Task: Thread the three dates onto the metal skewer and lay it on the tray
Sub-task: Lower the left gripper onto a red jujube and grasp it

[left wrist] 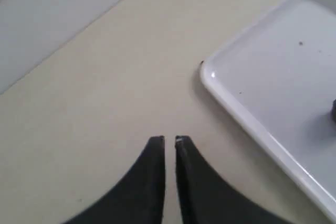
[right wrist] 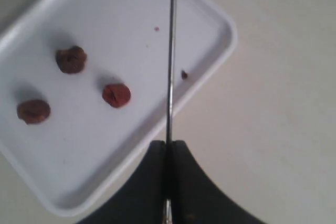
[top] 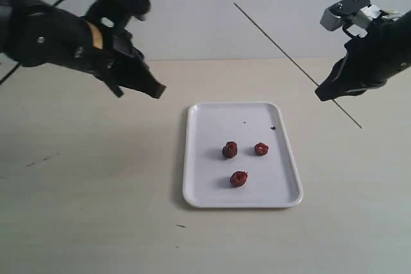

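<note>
Right pincer (right wrist: 169, 144) of mine is clamped tight on the metal skewer (right wrist: 170, 61), held up beside the tray (right wrist: 224, 30). Left pincer (left wrist: 169, 140) seems barely parted, holding nothing. All three dates (right wrist: 116, 95) lie loose on the tray; none is threaded yet, so threading and laying down are left.

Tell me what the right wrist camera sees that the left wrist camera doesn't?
Only the right wrist view shows the right gripper pinching the metal skewer, and all three dates lying on the tray. Only the left wrist view shows the left gripper, its tips slightly parted and empty. At that view's edge is a dark sliver, too cut off to name. Both views show the white tray and the beige table.
</note>
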